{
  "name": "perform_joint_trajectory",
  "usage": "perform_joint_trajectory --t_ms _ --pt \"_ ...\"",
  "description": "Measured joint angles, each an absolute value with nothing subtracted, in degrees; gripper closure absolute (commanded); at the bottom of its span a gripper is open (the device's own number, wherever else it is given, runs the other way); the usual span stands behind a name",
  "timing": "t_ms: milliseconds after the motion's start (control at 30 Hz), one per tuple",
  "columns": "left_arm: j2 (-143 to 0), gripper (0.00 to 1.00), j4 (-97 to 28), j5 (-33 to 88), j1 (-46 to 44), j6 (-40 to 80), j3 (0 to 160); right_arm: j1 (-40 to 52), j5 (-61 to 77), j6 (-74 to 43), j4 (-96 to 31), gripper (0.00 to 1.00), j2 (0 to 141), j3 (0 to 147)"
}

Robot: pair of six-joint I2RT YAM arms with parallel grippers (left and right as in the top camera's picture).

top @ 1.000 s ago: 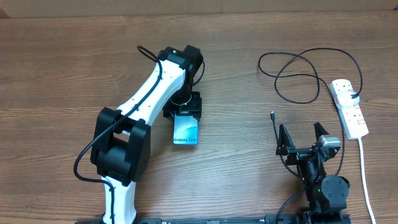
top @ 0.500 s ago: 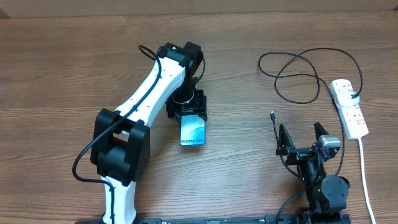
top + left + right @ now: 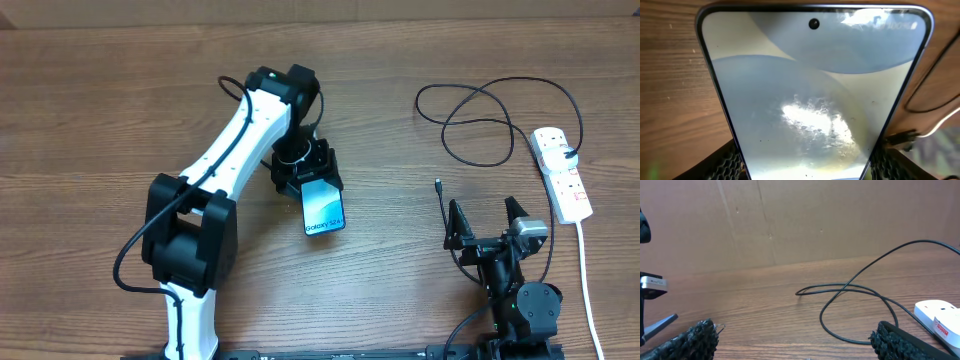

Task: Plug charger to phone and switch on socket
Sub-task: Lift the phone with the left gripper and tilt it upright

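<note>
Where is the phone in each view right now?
Overhead: the phone sits centre frame, screen up, gripped by the left fingers.
Left wrist: it fills most of the picture.
Right wrist: not in it.
Shared landmark: the charger, looped upper right overhead, centre-right in the right wrist view.

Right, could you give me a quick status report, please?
Left gripper shut on slim blue-screened phone. Right gripper open, empty. Thin black charger cable loose near white power strip. Path clear.
</note>
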State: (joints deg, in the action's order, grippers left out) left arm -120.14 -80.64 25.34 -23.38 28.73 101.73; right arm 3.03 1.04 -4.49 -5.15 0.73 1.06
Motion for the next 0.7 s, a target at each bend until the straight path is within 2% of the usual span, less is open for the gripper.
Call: perform_joint_trajectory --t_ms 300,700 --pt "-120.14 0.62 -77.32 30.39 -21.04 35.59 101.73 3.03 1.04 -4.47 -5.17 0.0 0.73 1.06" --pt "-120.14 0.62 -77.14 41.08 -19.38 36.56 101.73 3.03 1.08 -4.51 -5.15 0.0 0.73 1.06"
